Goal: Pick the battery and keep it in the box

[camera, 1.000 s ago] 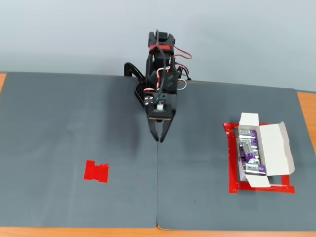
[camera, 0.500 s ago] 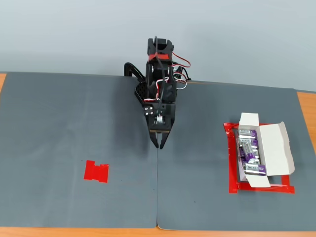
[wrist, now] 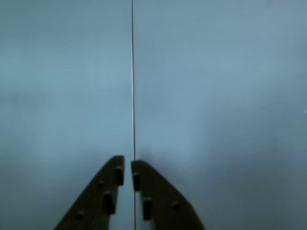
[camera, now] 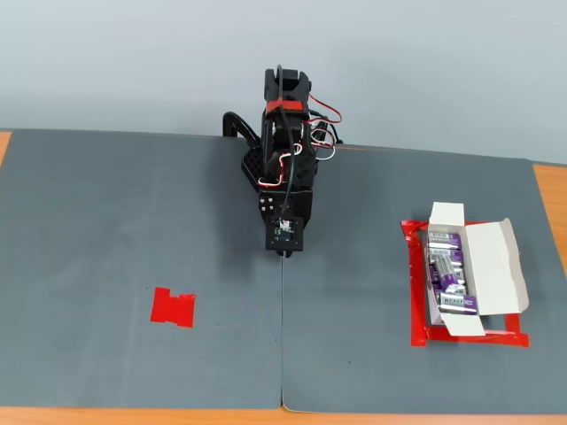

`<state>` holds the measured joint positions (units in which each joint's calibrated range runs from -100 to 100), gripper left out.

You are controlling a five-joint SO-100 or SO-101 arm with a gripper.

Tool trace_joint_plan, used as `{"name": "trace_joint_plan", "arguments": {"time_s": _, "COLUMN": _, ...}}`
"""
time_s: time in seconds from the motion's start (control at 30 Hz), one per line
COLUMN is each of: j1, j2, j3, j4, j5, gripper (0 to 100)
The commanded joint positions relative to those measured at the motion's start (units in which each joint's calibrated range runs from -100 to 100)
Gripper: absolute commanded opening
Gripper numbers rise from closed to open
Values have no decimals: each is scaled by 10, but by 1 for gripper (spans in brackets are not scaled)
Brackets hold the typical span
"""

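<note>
The white cardboard box (camera: 496,266) lies open at the right of the fixed view, flaps folded out, inside a red tape outline (camera: 415,292). Purple and silver batteries (camera: 447,274) lie jumbled in it. No battery shows loose on the mat. My gripper (camera: 283,253) hangs at the middle of the mat, pointing down over the seam, far left of the box. In the wrist view the gripper (wrist: 128,165) has its brown fingers (wrist: 108,187) almost touching, with nothing between them, above bare grey mat.
A flat red tape patch (camera: 174,307) lies on the mat at the lower left. Two grey mats (camera: 133,221) meet at a seam (camera: 283,354) under the gripper. The arm's base and cables (camera: 285,133) stand at the back centre. Orange table edge shows at the sides.
</note>
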<state>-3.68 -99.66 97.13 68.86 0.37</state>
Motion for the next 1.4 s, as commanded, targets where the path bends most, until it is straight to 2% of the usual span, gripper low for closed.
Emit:
{"name": "trace_joint_plan", "arguments": {"time_s": 0.0, "j1": -14, "j2": 0, "j3": -39, "j4": 49, "j5": -1, "gripper": 2}}
{"name": "trace_joint_plan", "arguments": {"time_s": 1.37, "j1": -14, "j2": 3, "j3": -43, "j4": 54, "j5": -2, "gripper": 2}}
